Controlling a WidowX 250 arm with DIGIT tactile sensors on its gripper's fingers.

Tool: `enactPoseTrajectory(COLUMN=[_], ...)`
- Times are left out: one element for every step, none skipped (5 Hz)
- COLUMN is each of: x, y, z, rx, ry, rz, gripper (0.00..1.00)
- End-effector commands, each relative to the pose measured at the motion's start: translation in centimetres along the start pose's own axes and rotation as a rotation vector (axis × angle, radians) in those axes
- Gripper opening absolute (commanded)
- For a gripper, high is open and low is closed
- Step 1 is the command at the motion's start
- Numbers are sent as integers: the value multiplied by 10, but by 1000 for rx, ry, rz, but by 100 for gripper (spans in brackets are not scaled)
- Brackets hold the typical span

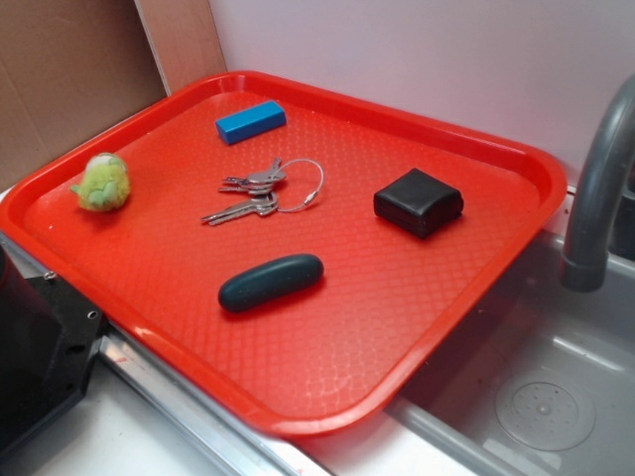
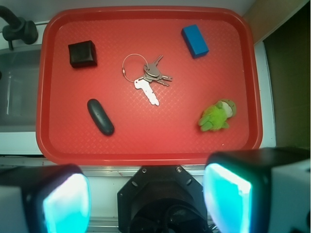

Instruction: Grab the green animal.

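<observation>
Green animal [image 2: 218,115] lies well beyond parted fingers [image 2: 228,196].

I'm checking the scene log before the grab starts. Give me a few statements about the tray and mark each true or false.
1. The green animal lies on the red tray. True.
2. The claw is shut on the green animal. False: its fingers stand wide apart, off the tray, holding nothing.
3. The keys lie near the tray's middle. True.
4. The blue block is touching the black box. False: they sit apart at opposite corners of one tray edge.
5. The teal capsule rests on top of the keys. False: it lies flat on the tray, apart from them.
</observation>
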State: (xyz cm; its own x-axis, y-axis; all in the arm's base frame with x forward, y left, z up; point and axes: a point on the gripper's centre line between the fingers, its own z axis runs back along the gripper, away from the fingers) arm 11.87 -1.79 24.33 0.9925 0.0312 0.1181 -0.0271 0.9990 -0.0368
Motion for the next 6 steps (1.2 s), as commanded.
enactPoseTrajectory(x=[0,39,72,82,57,28], y=[0,5,13,38,63,52], z=[0,-3,-13,-25,-23,-20], rx=[0,28,60,102,74,119], ry=[0,38,78,112,108,64], rz=[0,-10,15,263,515,762], gripper=[100,100,100,100,100,100])
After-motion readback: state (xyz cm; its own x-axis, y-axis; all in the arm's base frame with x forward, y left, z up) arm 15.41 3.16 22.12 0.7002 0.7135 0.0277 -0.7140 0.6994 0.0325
